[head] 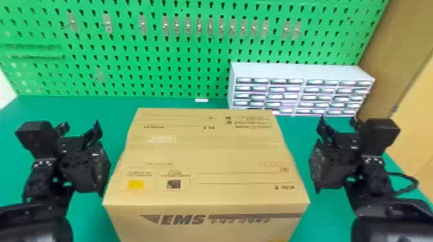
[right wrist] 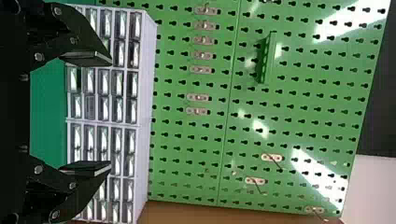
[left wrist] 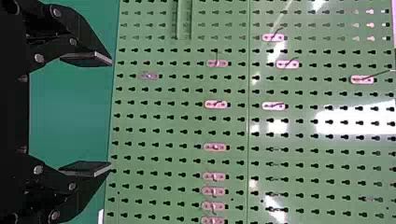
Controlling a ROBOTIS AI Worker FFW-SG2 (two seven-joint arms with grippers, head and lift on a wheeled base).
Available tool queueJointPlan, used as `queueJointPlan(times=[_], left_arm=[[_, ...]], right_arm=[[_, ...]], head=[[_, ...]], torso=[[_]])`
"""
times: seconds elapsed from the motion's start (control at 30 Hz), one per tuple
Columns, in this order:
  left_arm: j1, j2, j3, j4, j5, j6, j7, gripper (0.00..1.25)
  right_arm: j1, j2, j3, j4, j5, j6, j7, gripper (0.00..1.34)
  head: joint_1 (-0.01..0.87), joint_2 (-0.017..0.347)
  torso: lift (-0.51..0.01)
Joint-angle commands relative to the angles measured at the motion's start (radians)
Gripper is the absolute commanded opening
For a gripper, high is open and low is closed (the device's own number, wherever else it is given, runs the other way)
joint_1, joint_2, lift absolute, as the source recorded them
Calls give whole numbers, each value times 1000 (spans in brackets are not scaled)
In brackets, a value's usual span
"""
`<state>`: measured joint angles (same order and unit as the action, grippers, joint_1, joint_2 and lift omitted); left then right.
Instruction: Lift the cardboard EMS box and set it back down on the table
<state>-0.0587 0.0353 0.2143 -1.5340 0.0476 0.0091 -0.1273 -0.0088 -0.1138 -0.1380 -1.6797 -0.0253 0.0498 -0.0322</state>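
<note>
The cardboard EMS box [head: 206,154] stands closed on the green table in the middle of the head view, its lettered side toward me. To its left is my left gripper [head: 80,127], open, with a gap between it and the box. On the opposite side my right gripper [head: 337,124] is open too, apart from the box. In the left wrist view the left gripper [left wrist: 109,114] has its two fingers spread with nothing between them. The right wrist view has the right gripper [right wrist: 109,112] spread likewise, holding nothing.
A white cabinet of small drawers [head: 301,91] stands at the back right of the table [head: 180,103]. Behind rises a green pegboard [head: 161,64] with small hooks. A small white piece [head: 201,100] lies near the pegboard's foot.
</note>
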Motion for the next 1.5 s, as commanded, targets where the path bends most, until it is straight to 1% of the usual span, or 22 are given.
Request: queueJointPlan(times=[0.0, 1.47], left_arm=[[0, 0, -3, 0, 0, 0, 0, 787], [3, 0, -7, 0, 5, 0, 3, 787]], right_arm=[[0, 5, -2, 0, 2, 1, 0, 861], [6, 8, -5, 0, 2, -1, 0, 859]], head=[[678, -14], [678, -14]], torso=[[-6], [-90]])
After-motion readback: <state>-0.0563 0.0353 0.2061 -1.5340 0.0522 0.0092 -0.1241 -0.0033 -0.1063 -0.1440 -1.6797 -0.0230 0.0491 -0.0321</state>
